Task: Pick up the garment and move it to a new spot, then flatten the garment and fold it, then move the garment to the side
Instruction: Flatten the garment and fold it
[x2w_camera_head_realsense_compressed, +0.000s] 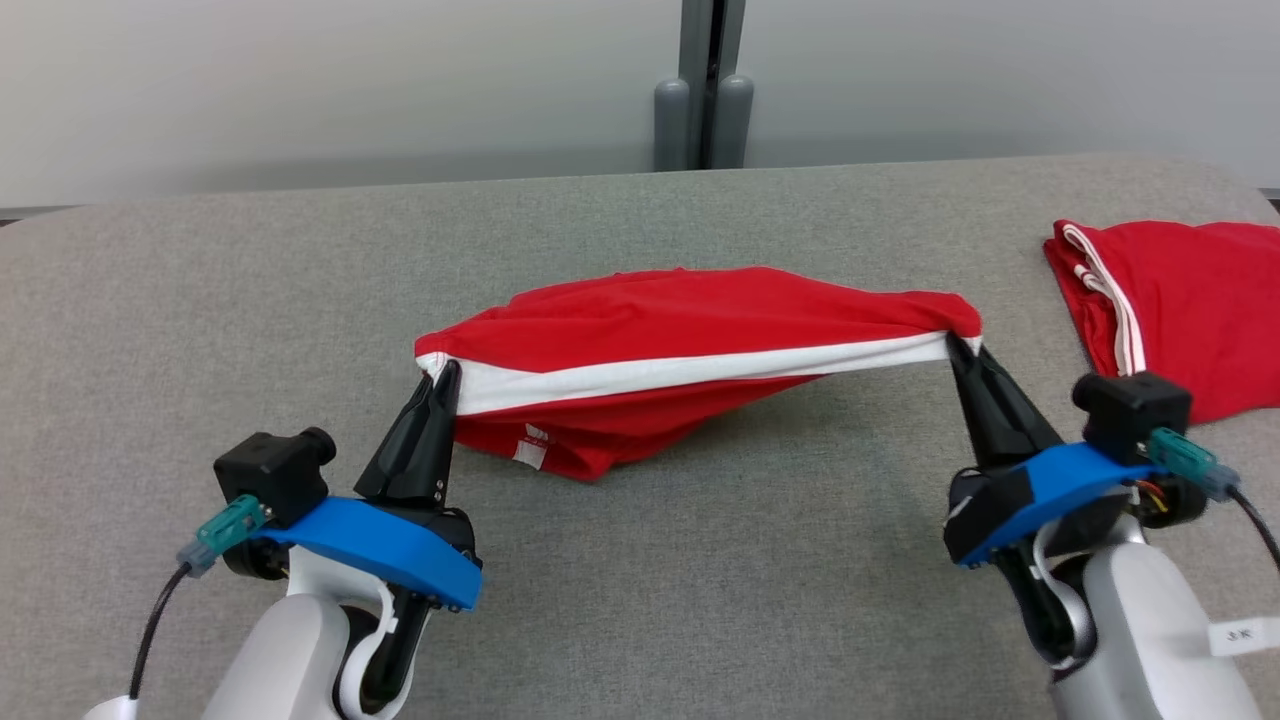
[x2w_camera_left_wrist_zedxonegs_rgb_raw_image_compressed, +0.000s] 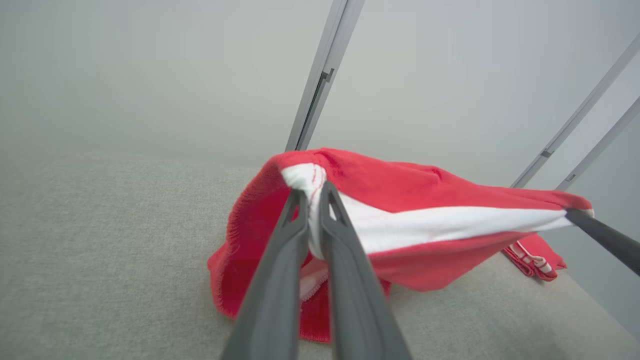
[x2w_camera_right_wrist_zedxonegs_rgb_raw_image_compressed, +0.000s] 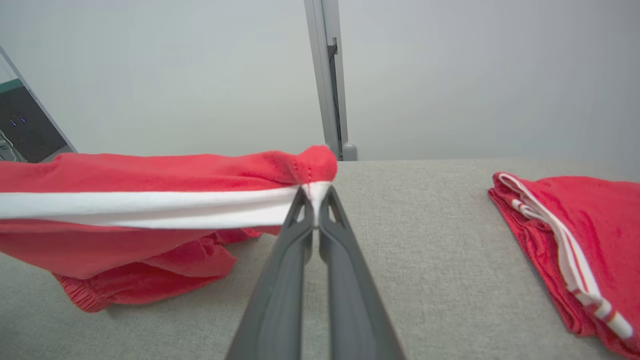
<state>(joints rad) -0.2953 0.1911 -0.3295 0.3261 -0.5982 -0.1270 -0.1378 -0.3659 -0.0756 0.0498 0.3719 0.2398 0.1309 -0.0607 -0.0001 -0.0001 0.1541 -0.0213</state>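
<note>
I have the red cloth garment with a white band (x2w_camera_head_realsense_compressed: 690, 320) pinched at each end, by left end effector (x2w_camera_head_realsense_compressed: 447, 372) and right end effector (x2w_camera_head_realsense_compressed: 958, 345). Its long axis runs between them (belly sagging onto the grey bench (x2w_camera_head_realsense_compressed: 700, 580)).

No text can be read with confidence. A small white tag (x2w_camera_head_realsense_compressed: 530, 447) on the garment (x2w_camera_head_realsense_compressed: 690, 340), at about seven o'clock of its hanging red body in the head view, carries faint marks too small to make out. At roughly four o'clock of that view, a white sticker (x2w_camera_head_realsense_compressed: 1245, 635) on the right forearm (x2w_camera_head_realsense_compressed: 1150, 620) bears two or three dark characters, perhaps a digit and a letter, too blurred to name.
</note>
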